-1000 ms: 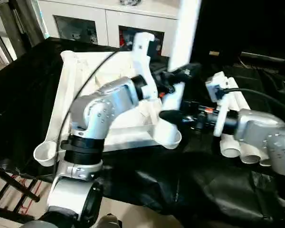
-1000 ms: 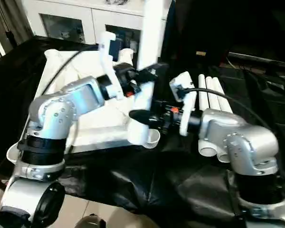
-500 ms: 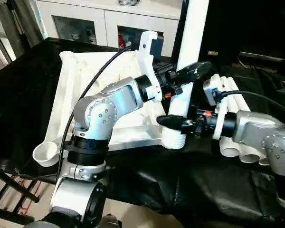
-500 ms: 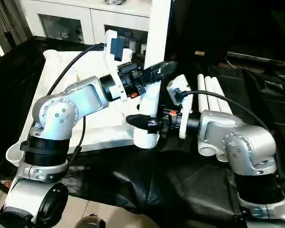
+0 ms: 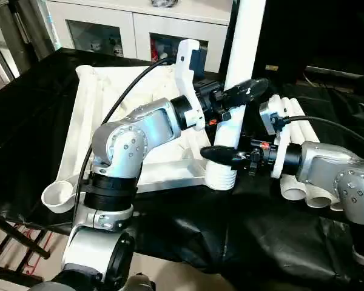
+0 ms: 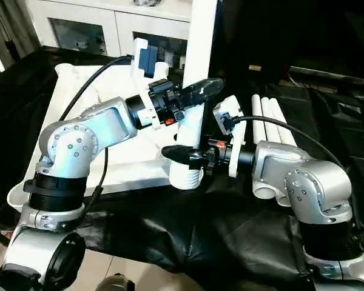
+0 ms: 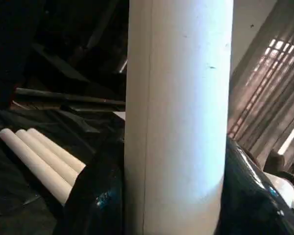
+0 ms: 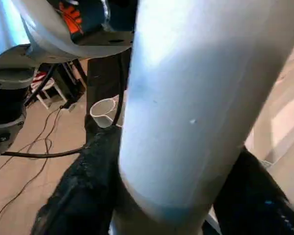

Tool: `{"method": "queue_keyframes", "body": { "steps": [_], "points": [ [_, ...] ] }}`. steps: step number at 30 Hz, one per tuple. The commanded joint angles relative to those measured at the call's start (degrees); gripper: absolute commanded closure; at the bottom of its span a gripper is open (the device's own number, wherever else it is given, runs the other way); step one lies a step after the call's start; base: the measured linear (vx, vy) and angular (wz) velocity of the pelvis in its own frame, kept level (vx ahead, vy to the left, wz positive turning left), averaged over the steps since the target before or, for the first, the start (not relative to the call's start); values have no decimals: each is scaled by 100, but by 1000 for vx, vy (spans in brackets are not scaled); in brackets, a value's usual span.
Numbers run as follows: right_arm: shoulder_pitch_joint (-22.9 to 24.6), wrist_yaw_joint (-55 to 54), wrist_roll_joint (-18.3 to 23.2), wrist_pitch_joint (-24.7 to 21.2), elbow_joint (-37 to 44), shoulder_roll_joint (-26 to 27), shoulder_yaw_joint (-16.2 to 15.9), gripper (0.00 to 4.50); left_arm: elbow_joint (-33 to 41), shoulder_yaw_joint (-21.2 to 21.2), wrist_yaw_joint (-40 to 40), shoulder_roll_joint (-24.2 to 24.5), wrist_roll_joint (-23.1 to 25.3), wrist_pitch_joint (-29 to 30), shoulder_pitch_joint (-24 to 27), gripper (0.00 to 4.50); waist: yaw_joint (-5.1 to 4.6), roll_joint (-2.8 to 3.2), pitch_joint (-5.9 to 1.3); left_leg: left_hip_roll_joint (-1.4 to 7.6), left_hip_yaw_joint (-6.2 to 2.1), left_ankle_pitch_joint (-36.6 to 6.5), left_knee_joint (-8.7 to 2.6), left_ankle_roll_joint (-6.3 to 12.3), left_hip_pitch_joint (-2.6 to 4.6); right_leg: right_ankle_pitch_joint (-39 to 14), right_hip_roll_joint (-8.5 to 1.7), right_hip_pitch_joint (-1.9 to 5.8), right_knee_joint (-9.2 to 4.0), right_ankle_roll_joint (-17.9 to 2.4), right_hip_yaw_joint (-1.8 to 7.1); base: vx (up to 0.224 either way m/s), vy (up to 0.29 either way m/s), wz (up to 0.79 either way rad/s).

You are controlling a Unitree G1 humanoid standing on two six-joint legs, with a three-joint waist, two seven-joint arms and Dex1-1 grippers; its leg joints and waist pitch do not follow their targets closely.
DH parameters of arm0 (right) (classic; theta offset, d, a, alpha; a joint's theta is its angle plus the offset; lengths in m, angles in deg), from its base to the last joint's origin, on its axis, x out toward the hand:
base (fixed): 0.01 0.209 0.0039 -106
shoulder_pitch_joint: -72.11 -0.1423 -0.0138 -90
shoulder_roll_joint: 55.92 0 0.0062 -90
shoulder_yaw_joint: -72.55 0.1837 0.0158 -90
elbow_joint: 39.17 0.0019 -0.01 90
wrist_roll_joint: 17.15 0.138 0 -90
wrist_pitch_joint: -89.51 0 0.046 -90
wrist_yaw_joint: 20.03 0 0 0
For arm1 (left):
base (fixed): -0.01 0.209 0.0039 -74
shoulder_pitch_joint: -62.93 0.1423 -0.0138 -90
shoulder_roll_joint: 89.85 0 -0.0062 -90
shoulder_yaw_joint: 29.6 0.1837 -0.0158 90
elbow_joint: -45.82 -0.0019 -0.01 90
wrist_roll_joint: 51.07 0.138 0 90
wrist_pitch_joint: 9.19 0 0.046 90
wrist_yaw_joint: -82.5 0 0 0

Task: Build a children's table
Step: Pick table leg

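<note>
One tubular leg [image 5: 242,66] stands upright at the near corner socket [image 5: 221,176] of the upturned white tabletop [image 5: 103,115] on the black-draped counter [image 5: 24,121]; I judge it not yet fully seated. Three spare legs [image 5: 303,182] lie beside it, still to fit. The left tool [image 5: 239,97] reaches across and clamps the leg midway, while the right tool [image 5: 221,156], held level, closes around it just above the socket.
</note>
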Motion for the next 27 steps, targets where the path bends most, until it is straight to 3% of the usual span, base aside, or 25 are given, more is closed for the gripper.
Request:
{"method": "queue_keyframes", "body": {
  "steps": [1, 8, 9, 13, 16, 18, 23, 27],
  "points": [
    [-2, -27, 6, 29, -50, -13, 44, 230, 130, 5, -86, -17, -111, 50, -136, 264, 5, -11, -476, 273, -73, -676, -338, -10, 28, -1258, -508, 351, -483, -617, 300, 0, 0, 0],
    [22, -71, -21, 53, -46, 14, 13, 252, 172, 72, -96, 31, -23, -16, -112, 264, 6, -9, -478, 275, -72, -670, -335, -4, 30, -1230, -512, 352, -476, -651, 301, 0, 0, 0],
    [28, -115, -47, 95, -50, 47, 11, 252, 173, 102, -100, 40, 19, -39, -109, 208, 2, -7, -477, 280, -75, -676, -339, -8, 28, -1210, -509, 349, -475, -658, 301, 0, 0, 0],
    [49, -206, -115, 234, -41, 146, -16, 254, 166, 135, -198, 6, 18, -116, -112, 185, 1, -7, -476, 277, -70, -696, -341, -38, 36, -1242, -513, 344, -479, -659, 301, 0, 0, 0],
    [68, -376, -69, 343, -15, 367, 75, 258, 88, 21, 77, -153, 229, -553, -162, 145, -5, 2, -474, 284, -75, -716, -346, -31, 29, -1233, -521, 345, -487, -662, 303, 0, 0, 0],
    [65, -467, -34, 382, -21, 480, 141, 258, 43, -149, 141, -266, 199, -825, -191, 144, -4, -9, -478, 279, -75, -726, -345, -28, 24, -1230, -521, 355, -490, -647, 300, 0, 0, 0],
    [65, -884, 155, 540, -87, 1013, 463, 258, -218, -1405, 639, -866, -686, -1641, -286, 144, -4, -32, -479, 268, -73, -743, -335, -13, 10, -1165, -539, 364, -482, -794, 290, 0, 0, 0],
    [86, -1082, 108, 633, -135, 1142, 532, 258, -106, -1560, 720, -927, -870, -1769, -252, 144, -7, 5, -477, 281, -77, -755, -349, -18, 33, -1259, -518, 332, -488, -639, 295, 0, 0, 0]
  ]
}}
